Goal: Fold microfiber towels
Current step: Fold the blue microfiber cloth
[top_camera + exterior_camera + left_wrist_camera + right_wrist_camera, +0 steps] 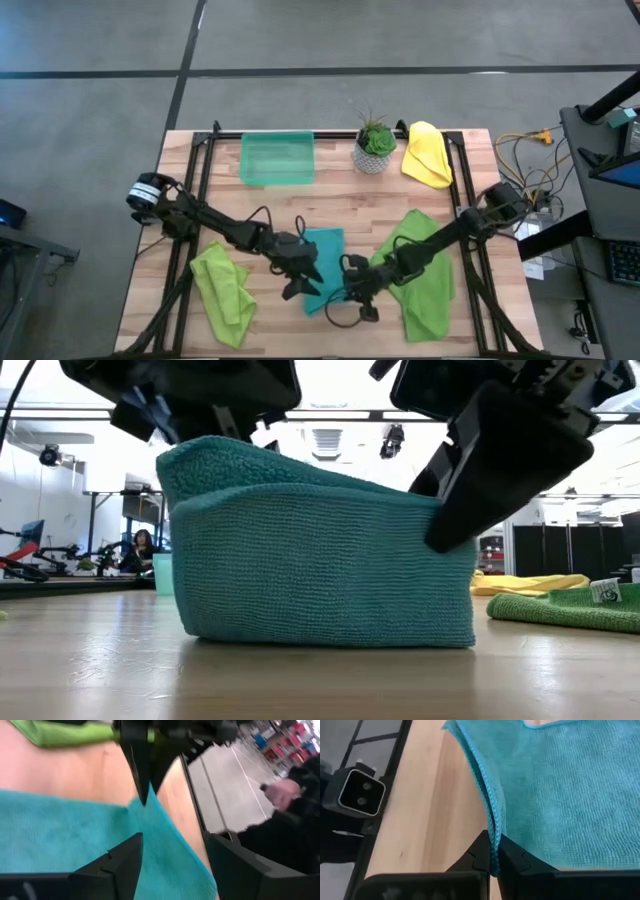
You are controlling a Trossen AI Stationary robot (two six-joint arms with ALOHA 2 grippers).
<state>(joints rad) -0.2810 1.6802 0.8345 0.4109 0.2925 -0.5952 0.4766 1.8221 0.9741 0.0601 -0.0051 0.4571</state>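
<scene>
Teal microfiber towel [325, 262] is the piece in work, lying mid-table between the two hands, on the near side of the potted plant [374, 145]; in the low view it stands partly doubled over, one layer raised above the other, fold not yet laid flat.

Right hand [492, 865]: clenched on the towel's hemmed edge, the stitched border running straight down into the closed fingertips in the right wrist view; it sits at the teal towel's side that faces the large lime green towel [425, 275].

Left hand [300, 285]: released; fingers [115, 867] spread apart over the teal cloth in the left wrist view, nothing pinched between them; it hovers at the teal towel's opposite side, toward the smaller lime green towel [225, 290].

Other pieces, relative to the teal towel: yellow towel [428, 155] well apart at the far side beside the plant; see-through green tray [277, 158] also far side; both lime towels lie crumpled on either flank.

Handling judgement: cloth is light, soft and limp; it sags and holds no shape on its own, yet the nap should cling to itself, so a laid fold ought to stay; low breakage risk; main risk is a corner slipping or bunching. Best hold is at a hemmed corner or edge, where the stitched border gives the firmest purchase; a mid-panel pinch would only gather loose fabric.
</scene>
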